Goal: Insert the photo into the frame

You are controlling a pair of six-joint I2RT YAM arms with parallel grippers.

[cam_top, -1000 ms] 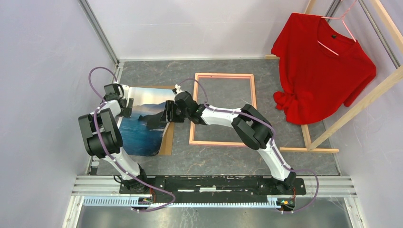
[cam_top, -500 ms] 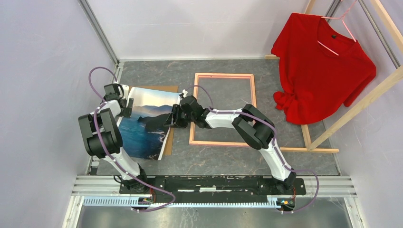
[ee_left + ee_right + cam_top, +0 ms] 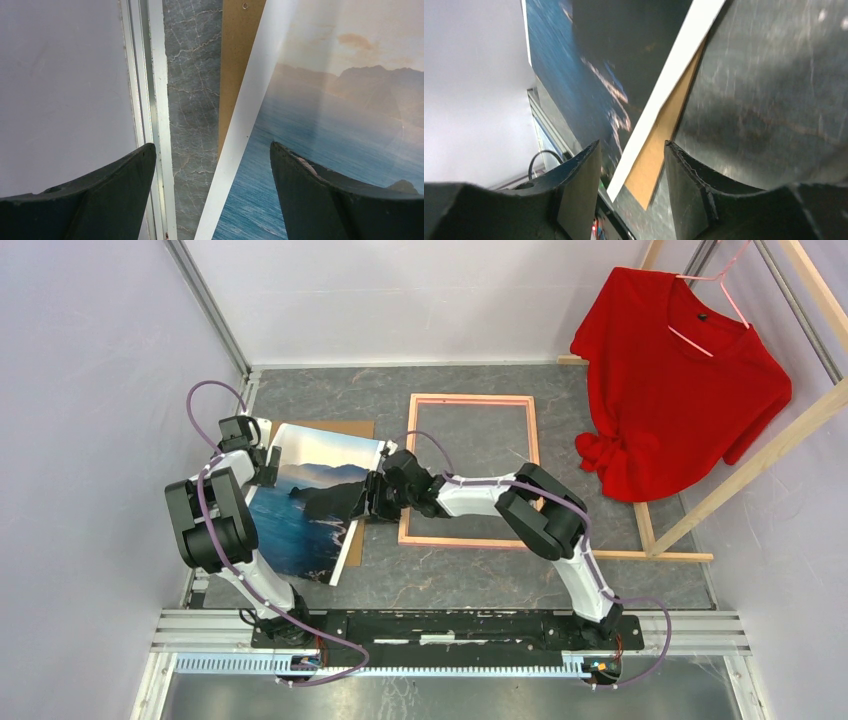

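Note:
The photo [image 3: 305, 505], blue sea and mountains with a white border, lies skewed on the brown backing board [image 3: 350, 426] at the left. The pink-rimmed frame [image 3: 470, 398] lies empty to its right on the grey floor. My right gripper [image 3: 368, 502] is at the photo's right edge. In the right wrist view its jaws [image 3: 632, 143] stand partly apart, with the photo's white edge [image 3: 664, 85] and the board [image 3: 659, 150] showing between them. My left gripper [image 3: 265, 465] is wide open over the photo's left border [image 3: 240, 125], touching nothing.
A wooden clothes rack [image 3: 740, 470] with a red shirt [image 3: 680, 380] on a pink hanger stands at the back right. Its base bar lies close to the frame's right side. A metal rail [image 3: 150, 75] and a white wall run close to the left gripper.
The photo has slid and swung right and nearer over the backing board. The right gripper moved the same way and its jaws narrowed slightly. The left arm stayed still.

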